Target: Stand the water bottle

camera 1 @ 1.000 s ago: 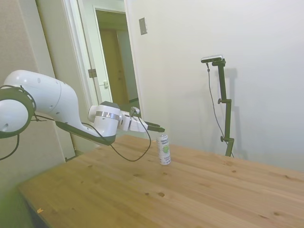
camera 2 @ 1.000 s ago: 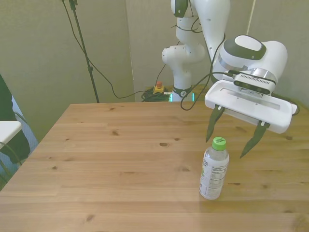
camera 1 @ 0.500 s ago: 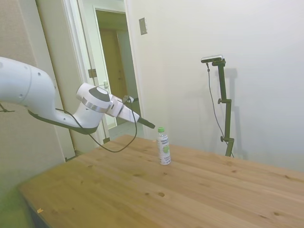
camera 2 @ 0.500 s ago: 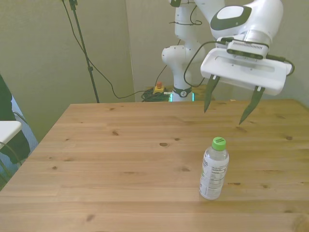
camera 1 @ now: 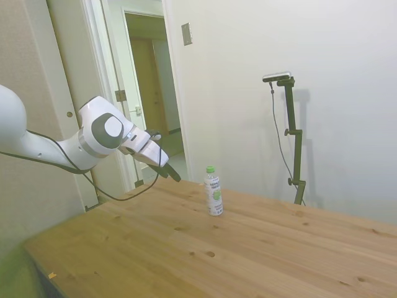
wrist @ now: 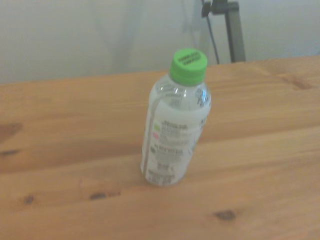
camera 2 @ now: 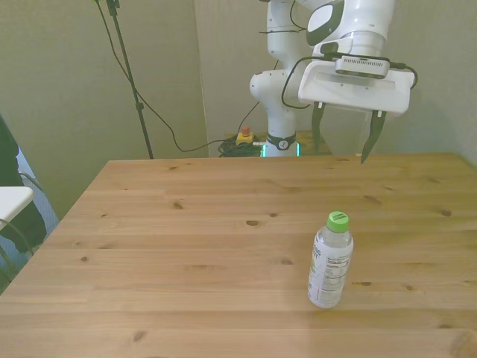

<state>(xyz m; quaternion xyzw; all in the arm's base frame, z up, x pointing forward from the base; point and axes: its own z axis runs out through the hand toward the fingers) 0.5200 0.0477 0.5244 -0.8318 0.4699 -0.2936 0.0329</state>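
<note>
From the side, the water bottle [camera 1: 214, 192] stood upright on the wooden surface [camera 1: 260, 254], with the hand [camera 1: 166, 172] well apart from it, raised above the surface's edge. From the front, the hand's fingers [camera 2: 318, 133] hung spread apart, empty. The wrist view showed the bottle's green cap [wrist: 188, 64] uppermost.

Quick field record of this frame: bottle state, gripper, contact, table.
bottle: water bottle upright on its base, green cap on
gripper: gripper open, raised above the table's far edge, empty
contact: none; gripper well clear of the bottle
table: wooden table, nothing else seen on it
task state: bottle stands unaided
</note>
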